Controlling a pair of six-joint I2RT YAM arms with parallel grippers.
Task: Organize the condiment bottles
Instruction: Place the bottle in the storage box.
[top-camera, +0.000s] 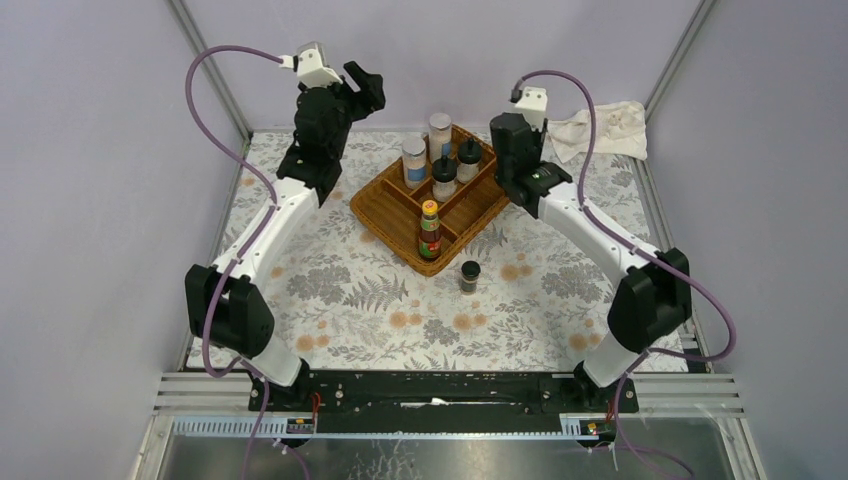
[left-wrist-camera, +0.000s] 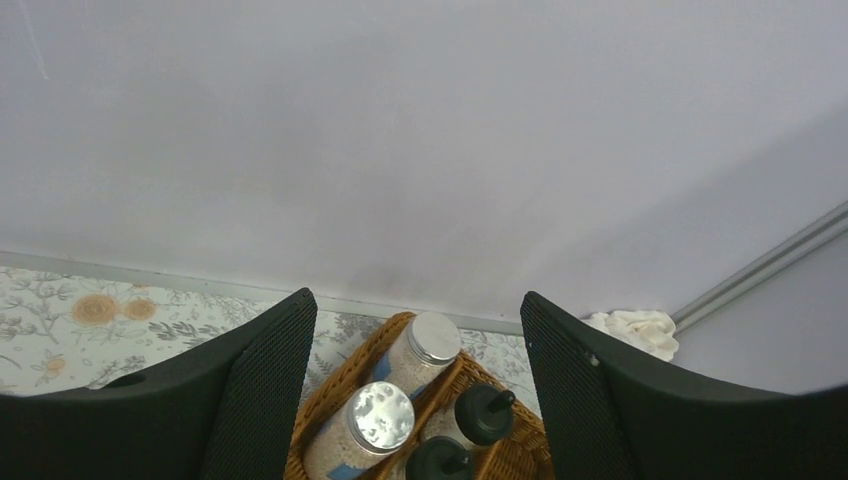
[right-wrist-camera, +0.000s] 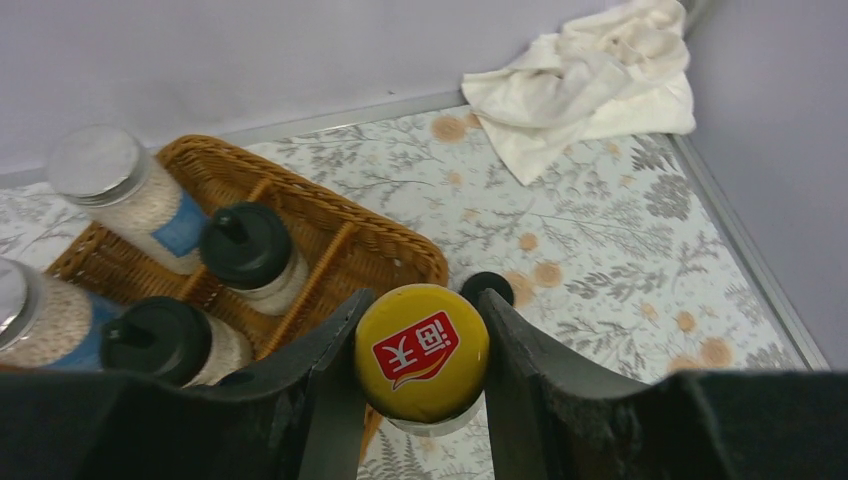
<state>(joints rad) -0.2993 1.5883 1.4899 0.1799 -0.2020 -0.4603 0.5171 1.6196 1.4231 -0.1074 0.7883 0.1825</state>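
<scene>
Two failure modes were worth flagging at that point. You had the right gripper (right-wrist-camera: 424, 305) clenched on the yellow-capped sauce bottle (right-wrist-camera: 422, 355), one finger on either side below the cap. It sat just off the wicker tray (top-camera: 470, 208) at the tray's 3 o'clock corner. The arm hid it from the overhead view, and I couldn't tell whether its base was on the table (top-camera: 330, 290) or lifted. Your left gripper (left-wrist-camera: 418, 296) was released and empty, high up at the tray's 10 o'clock.

Risk 1: the grip looked to be on the bottle below the cap. A round, smooth cap held that high could have let the bottle pivot or slip on a fast swing. A tall narrow bottle set down tilted on wicker would likely have toppled.

Risk 2: clutter on the way in. Two black-capped bottles (top-camera: 444, 178) and two white shakers (top-camera: 414, 160) filled the 12 o'clock compartments. The second sauce bottle (top-camera: 430, 232) stood at the tray's 6 o'clock end. Coming in low from 3 o'clock, you could have clipped the rim or knocked a neighbour. A small dark round top (right-wrist-camera: 487, 288) also sat just past the cap at 12 o'clock in the right wrist view; I couldn't tell what it was.

Left over: the dark spice jar (top-camera: 469, 275) stood on the table at the tray's 5 o'clock, outside it. The crumpled cloth (right-wrist-camera: 590, 85) at 1 o'clock was well apart.
</scene>
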